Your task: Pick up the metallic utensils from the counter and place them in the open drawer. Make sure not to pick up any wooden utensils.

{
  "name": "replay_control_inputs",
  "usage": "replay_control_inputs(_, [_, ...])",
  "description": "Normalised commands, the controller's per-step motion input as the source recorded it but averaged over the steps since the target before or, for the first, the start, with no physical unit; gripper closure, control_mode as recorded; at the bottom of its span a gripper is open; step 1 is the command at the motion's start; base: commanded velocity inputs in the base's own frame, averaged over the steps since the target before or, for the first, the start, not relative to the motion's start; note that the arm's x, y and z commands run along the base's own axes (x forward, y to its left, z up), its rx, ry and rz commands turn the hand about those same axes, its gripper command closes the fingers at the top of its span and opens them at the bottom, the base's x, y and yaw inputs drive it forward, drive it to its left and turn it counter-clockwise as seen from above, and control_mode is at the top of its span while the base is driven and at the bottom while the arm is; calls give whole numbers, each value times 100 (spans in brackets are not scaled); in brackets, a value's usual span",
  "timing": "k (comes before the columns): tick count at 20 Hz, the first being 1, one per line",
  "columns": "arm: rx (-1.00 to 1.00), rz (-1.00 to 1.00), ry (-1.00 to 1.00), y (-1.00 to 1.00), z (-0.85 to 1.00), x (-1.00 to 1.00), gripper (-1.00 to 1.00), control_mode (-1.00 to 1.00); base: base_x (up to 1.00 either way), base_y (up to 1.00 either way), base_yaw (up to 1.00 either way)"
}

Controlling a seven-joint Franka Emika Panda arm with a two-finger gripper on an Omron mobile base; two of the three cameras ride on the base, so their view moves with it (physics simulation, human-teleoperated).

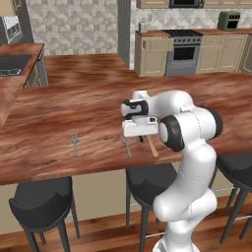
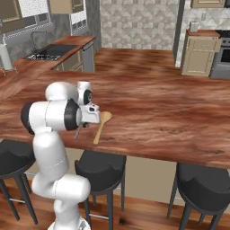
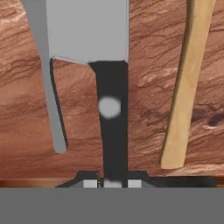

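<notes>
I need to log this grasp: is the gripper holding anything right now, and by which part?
The gripper is shut on the short silver-bladed knife with a black handle, pinching the handle's end.

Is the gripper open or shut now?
Shut on the knife: in the hand view the gripper tips pinch its black handle, which is lifted off the counter.

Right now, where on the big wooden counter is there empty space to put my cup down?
The counter is bare behind the arm, and between the lone fork and the gripper. It is crowded at the near edge, where the gripper is shut on the black-handled knife, with another fork and the wooden spoon close beside it.
</notes>
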Motion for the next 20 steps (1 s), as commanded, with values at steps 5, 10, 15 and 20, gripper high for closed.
replay_control_inputs(5, [0, 4, -1, -3, 100, -48, 100, -100, 0, 0, 0])
replay_control_inputs(10, [0, 5, -6, -7, 99, -67, 100, -100, 0, 0, 0])
replay_control_inputs(15, [0, 3, -3, -4, 84, -45, 100, -100, 0, 0, 0])
replay_control_inputs(20, [2, 0, -12, -23, 10, -70, 100, -100, 0, 0, 0])
